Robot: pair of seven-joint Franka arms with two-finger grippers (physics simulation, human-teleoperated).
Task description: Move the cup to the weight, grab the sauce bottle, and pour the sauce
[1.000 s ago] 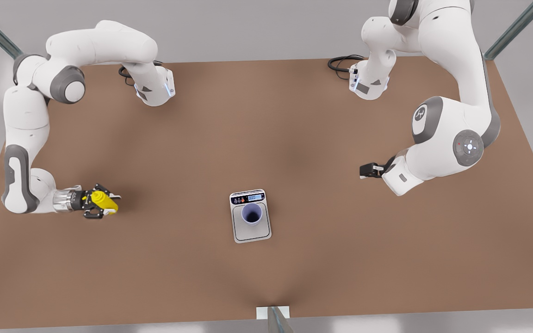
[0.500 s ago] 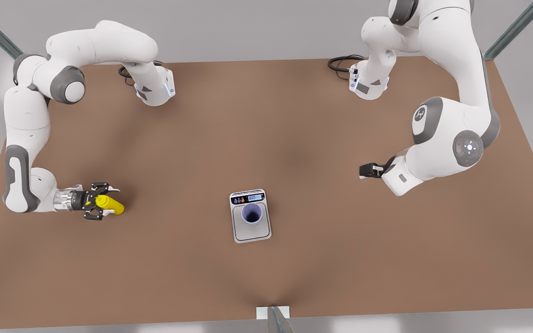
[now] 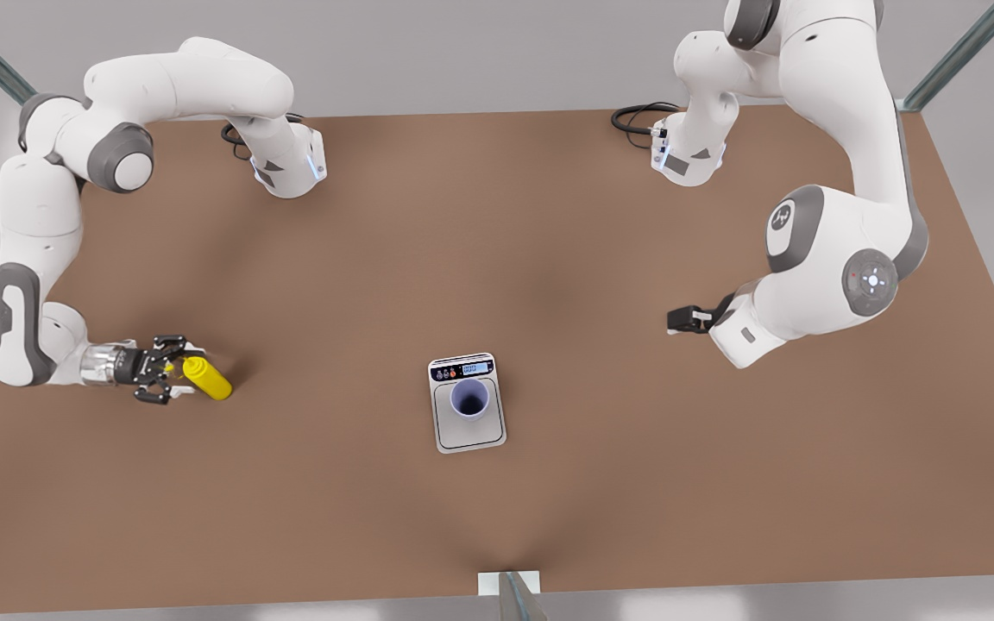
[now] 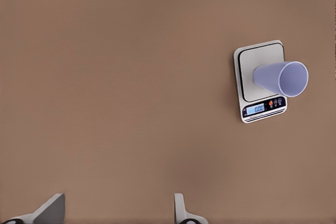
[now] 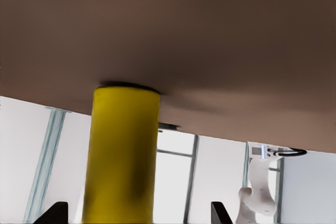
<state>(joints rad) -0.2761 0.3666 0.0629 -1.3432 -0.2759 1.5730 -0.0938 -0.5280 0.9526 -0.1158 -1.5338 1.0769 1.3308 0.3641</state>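
The lavender cup [image 3: 469, 398] stands upright on the weight [image 3: 468, 431], a small scale near the table's middle; the left wrist view shows the same cup [image 4: 281, 78] and weight [image 4: 251, 77] from afar. The yellow sauce bottle [image 3: 208, 379] stands on the table at the front view's left. My right gripper [image 3: 171, 378] is low beside it, open, its fingertips just short of the bottle's body. From the right wrist, the sauce bottle [image 5: 123, 156] rises between the spread fingertips [image 5: 56, 212]. My left gripper [image 3: 676, 320] waits open at the front view's right, well away from the scale.
The brown table [image 3: 549, 216] has both arm bases at its far edge, each with a black cable [image 3: 635, 116] coiled beside it. A small white bracket [image 3: 507, 582] sits at the near edge. Metal frame posts [image 3: 963, 47] stand at the back corners.
My right gripper has drawn back toward the front view's left, so the sauce bottle that sat deep between its fingers now stands past the fingertips. The left arm has barely shifted.
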